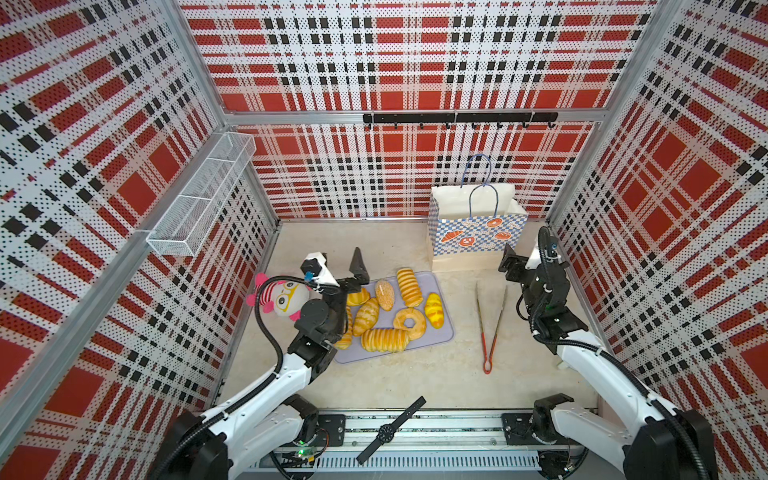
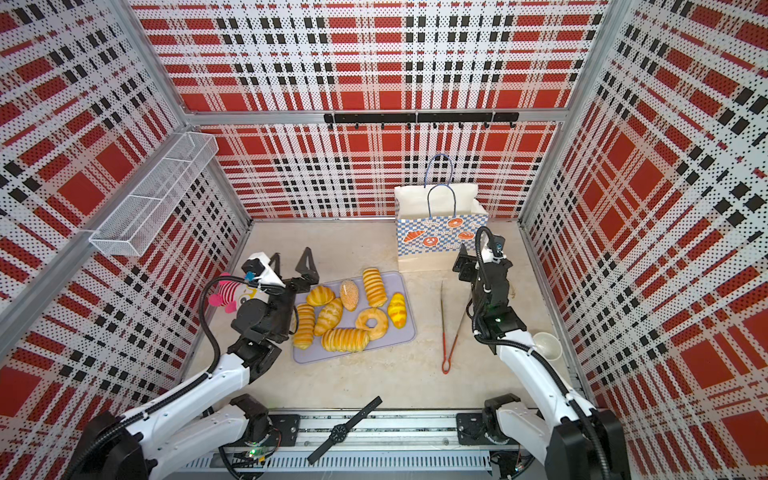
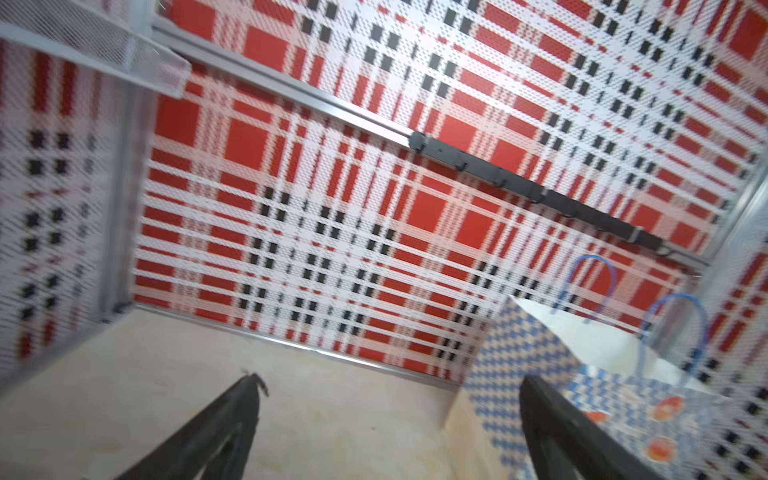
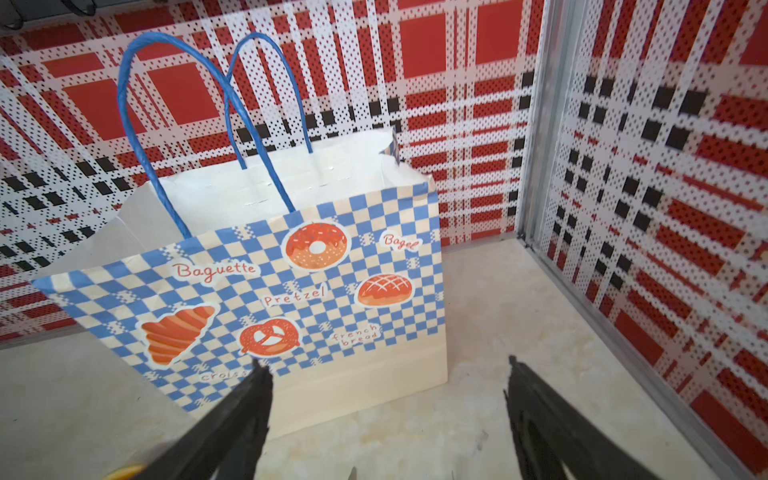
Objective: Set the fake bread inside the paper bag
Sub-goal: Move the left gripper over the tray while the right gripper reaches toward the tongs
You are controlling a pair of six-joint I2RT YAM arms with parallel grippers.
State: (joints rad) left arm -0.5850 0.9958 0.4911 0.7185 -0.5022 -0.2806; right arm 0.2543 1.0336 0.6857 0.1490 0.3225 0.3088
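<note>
Several glossy golden pieces of fake bread lie on a lavender tray (image 1: 440, 334) in both top views, among them a ridged long loaf (image 1: 409, 286), a seeded oval bun (image 1: 384, 295) and a ring doughnut (image 2: 372, 323). The paper bag (image 1: 469, 241) stands upright with its mouth open at the back right, handles up. My left gripper (image 2: 291, 259) hovers open over the floor just behind the tray's back left corner, empty. My right gripper (image 4: 386, 365) is open and empty, raised in front of the bag's (image 4: 332, 291) right front corner.
A pink-striped plush doll (image 1: 282, 297) lies left of the tray behind my left arm. Red-handled tongs (image 1: 490, 324) lie between tray and right arm. A wristwatch (image 1: 388, 430) rests at the front rail, a white bowl (image 2: 546, 345) by the right wall.
</note>
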